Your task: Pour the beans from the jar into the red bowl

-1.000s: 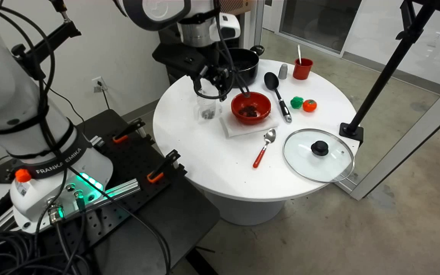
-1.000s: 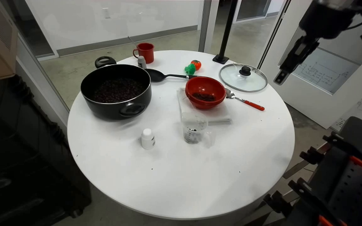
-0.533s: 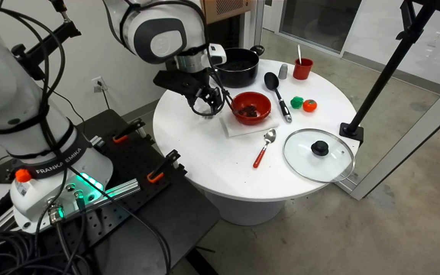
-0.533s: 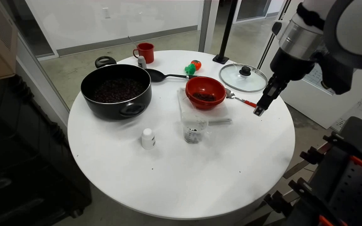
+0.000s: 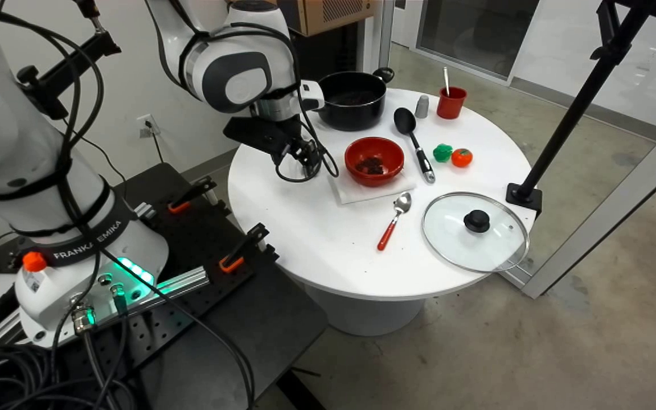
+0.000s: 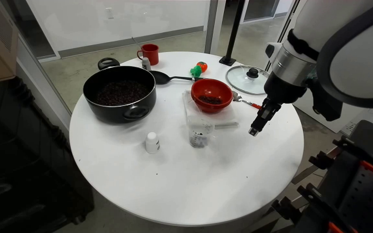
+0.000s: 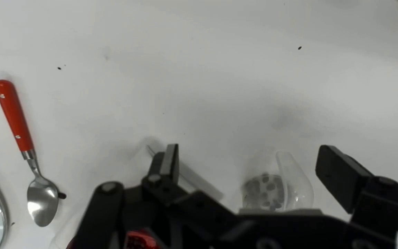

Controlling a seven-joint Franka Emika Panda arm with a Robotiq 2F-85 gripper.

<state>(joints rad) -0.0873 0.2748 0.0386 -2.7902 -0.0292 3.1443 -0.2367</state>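
At the left of the round white table, as seen in an exterior view: one black pot, two loop handles, a dark filling inside. Far side, right of the pot: one red cup with side handle, a slim pale stem standing up out of it; just beside, one small grey shaker, upright. Near side, left of middle: one small white bottle, upright. Beside the pot, lying flat: one black serving spoon, handle running to the right. Farther right, far side: one green vegetable piece and one red tomato, just beside each other. At the middle: one clear jar, upright on the table, a small quantity of beans at its bottom; set just on the near side of a folded white cloth. On that cloth: one red bowl, upright, with further beans in its base. Far edge, right: one black post. Right of the bowl: one glass lid, black knob, lying flat; near it, one metal spoon with red handle, shown whole in the wrist view. Rightmost over the table: one black gripper on a white arm, apart from the jar; in the wrist view its fingers are spread wide, the jar showing between them.
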